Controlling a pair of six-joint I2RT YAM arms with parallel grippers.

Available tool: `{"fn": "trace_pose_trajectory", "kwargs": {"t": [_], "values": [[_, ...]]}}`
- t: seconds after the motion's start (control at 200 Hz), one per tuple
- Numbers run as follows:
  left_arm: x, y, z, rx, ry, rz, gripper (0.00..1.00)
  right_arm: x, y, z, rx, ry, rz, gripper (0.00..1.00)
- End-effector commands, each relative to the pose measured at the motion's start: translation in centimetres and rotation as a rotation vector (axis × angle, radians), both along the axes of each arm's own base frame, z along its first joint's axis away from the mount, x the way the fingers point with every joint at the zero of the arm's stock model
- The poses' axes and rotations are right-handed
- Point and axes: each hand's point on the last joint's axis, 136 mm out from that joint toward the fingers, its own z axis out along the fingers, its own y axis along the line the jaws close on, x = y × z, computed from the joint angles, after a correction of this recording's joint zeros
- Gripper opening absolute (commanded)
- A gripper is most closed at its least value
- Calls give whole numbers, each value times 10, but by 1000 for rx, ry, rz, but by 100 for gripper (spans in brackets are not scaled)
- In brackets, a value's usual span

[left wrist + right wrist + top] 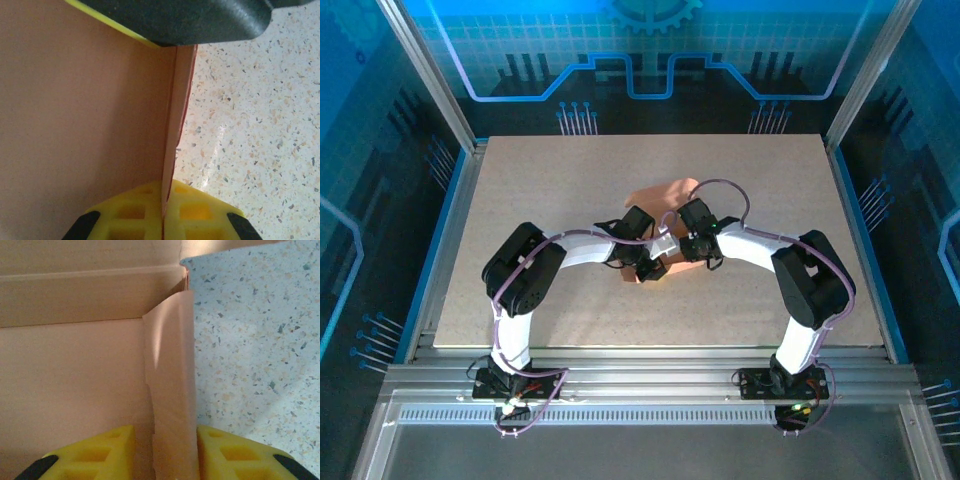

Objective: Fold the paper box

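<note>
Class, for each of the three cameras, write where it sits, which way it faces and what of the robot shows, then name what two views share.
Top external: fixed above and behind the arms, facing down on the table; both arms show, bases nearest, meeting over the paper box.
Left wrist: on the left arm, facing along the left gripper, shut on an upright box wall.
Right wrist: on the right arm, facing along the right gripper, fingers astride a flap.
Shared: both wrist views show box and table.
</note>
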Motion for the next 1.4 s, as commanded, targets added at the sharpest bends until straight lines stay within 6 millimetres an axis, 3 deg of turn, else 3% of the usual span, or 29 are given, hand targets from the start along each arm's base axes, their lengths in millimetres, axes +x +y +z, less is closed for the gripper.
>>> {"fn": "trace_pose_trajectory", "kwargs": {"t": [0.0,0.165,0.42,0.62,0.841,0.956,1.176,1.261,1.391], "values": [[-17,23,-42,132,106,32,0,7,19,23,74,-30,22,38],[-18,23,-44,133,106,26,0,14,15,22,81,-12,13,40],[-19,23,-46,135,113,21,0,21,9,15,76,24,15,13],[-19,23,-46,136,117,20,0,17,6,4,33,58,45,16],[-19,23,-47,136,120,19,0,17,-1,-2,-18,72,58,10],[-20,23,-47,137,121,18,0,16,-3,-5,-42,84,66,0],[-20,23,-47,137,123,18,0,12,-7,-11,-88,103,83,0],[-20,23,-47,137,123,17,0,11,-7,-13,-86,107,83,10],[-20,23,-47,136,122,17,0,12,-6,-12,-83,104,82,7]]}}
